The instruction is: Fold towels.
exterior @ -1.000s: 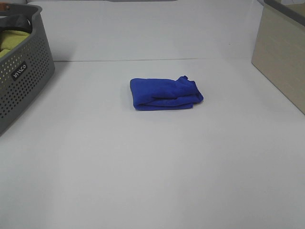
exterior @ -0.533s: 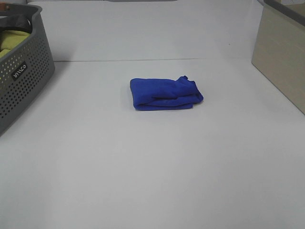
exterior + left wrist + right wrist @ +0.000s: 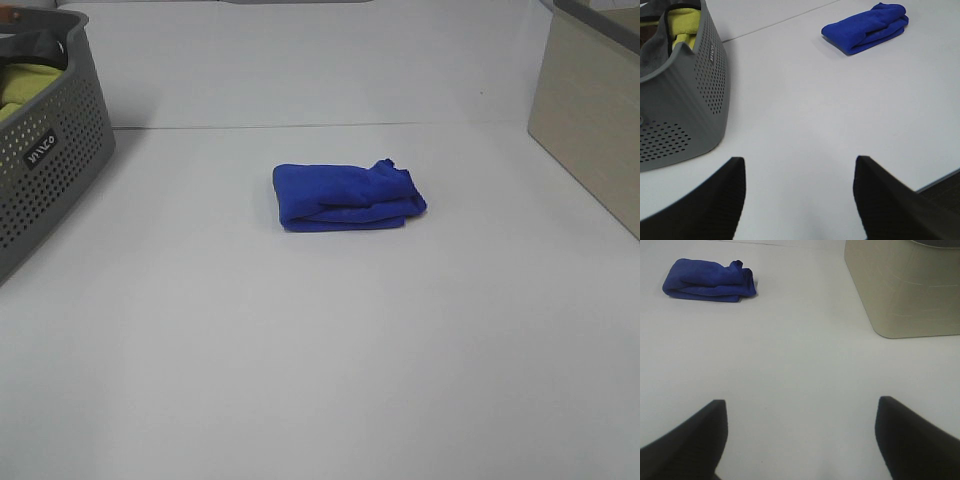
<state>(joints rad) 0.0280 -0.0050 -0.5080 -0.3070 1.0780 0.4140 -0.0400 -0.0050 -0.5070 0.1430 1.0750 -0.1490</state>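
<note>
The blue towel (image 3: 347, 197) lies folded into a compact bundle near the middle of the desk (image 3: 320, 350), a little toward the far edge. Its layers are stacked, with one bunched corner sticking up at its right end, so the fold looks done or nearly done; that loose corner may be why it has been left out in the open, where either arm can reach it from its own side.

The left gripper (image 3: 800, 195) hangs above the near left part of the desk with its jaws partly open and nothing between them. The right gripper (image 3: 800, 440) hangs above the near right part, spread wider and empty. Both are well apart from the towel, and neither shows in the high view, which suggests they are parked back by the near edge.

A grey perforated basket (image 3: 45, 150) stands at the far left corner, holding a yellow-green cloth (image 3: 682, 25) and something dark grey, probably more towels waiting. A beige bin (image 3: 590, 110) stands at the far right edge, possibly the place for finished ones, though its inside is hidden.

Nothing lies between either gripper and the towel. The basket wall sits just beside the left gripper, so a sideways swing there could clip it.
</note>
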